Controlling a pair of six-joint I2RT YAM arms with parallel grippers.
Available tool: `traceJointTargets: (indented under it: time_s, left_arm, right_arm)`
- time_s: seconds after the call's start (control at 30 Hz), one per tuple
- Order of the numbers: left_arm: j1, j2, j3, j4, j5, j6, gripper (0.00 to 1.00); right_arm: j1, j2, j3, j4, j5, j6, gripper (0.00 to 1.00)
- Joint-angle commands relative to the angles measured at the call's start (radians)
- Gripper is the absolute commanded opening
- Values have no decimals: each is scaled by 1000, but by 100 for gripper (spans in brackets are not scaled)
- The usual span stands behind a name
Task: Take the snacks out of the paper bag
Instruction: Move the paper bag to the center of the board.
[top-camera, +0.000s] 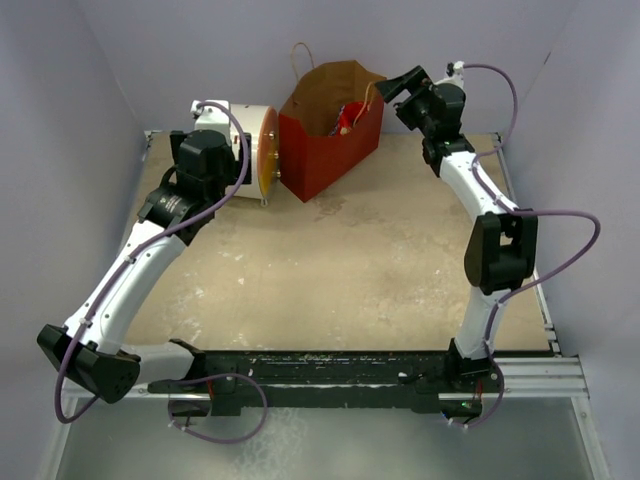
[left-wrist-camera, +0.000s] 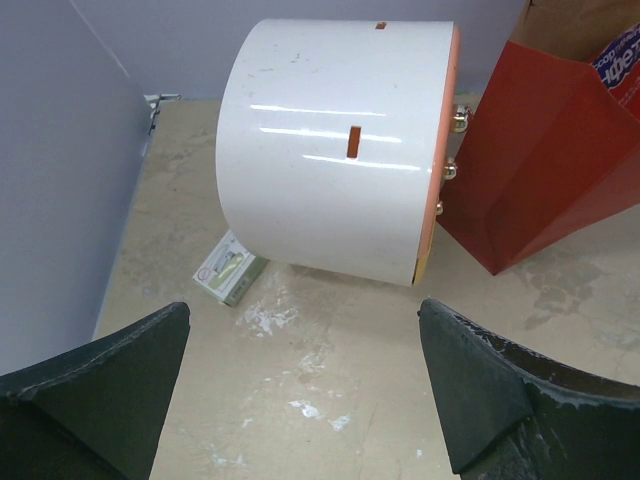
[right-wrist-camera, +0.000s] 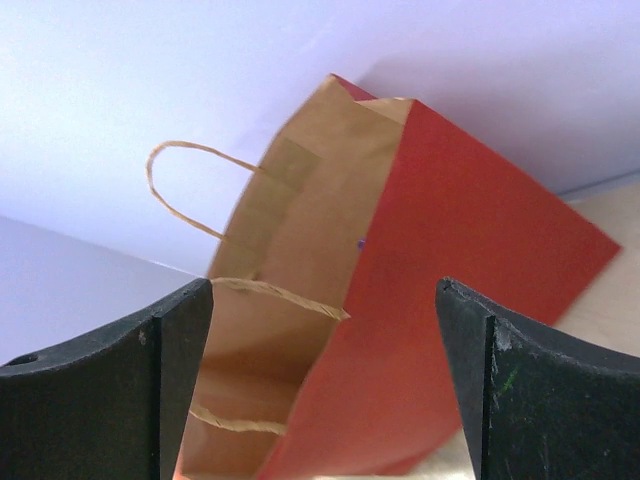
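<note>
The red paper bag (top-camera: 330, 135) stands open at the back of the table, brown inside, cord handles up. In its mouth lie snacks: a red packet (top-camera: 350, 117) and a purple-blue one (left-wrist-camera: 620, 58); the others are hidden deep in the bag. My right gripper (top-camera: 388, 92) hovers at the bag's upper right rim. It is open, and the bag's red wall (right-wrist-camera: 450, 260) and a cord handle (right-wrist-camera: 285, 295) show between its fingers with no contact. My left gripper (left-wrist-camera: 303, 310) is open above bare table, in front of the cylinder and left of the bag (left-wrist-camera: 540, 150).
A white-and-orange cylinder (top-camera: 245, 150) lies on its side against the bag's left side. A small green-white box (left-wrist-camera: 230, 267) sits by the cylinder (left-wrist-camera: 335, 145). Purple walls close in the back and both sides. A metal rail (top-camera: 545, 320) runs along the table's right edge.
</note>
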Motion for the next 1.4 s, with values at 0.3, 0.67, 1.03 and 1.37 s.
traceJointTargets:
  time_s: [0.3, 0.67, 1.03, 1.37]
  left_arm:
    - [24, -32, 10, 79, 8, 60, 99]
    - [26, -17, 19, 94, 42, 71, 99]
    - [27, -31, 9, 101, 38, 88, 99]
    - [27, -20, 11, 104, 58, 84, 99]
  right_arm:
    - [41, -48, 27, 122, -116, 209, 91]
    - [52, -96, -28, -43, -60, 176, 98]
    - [52, -86, 23, -227, -63, 86, 94]
    - [54, -102, 64, -425, -47, -26, 89]
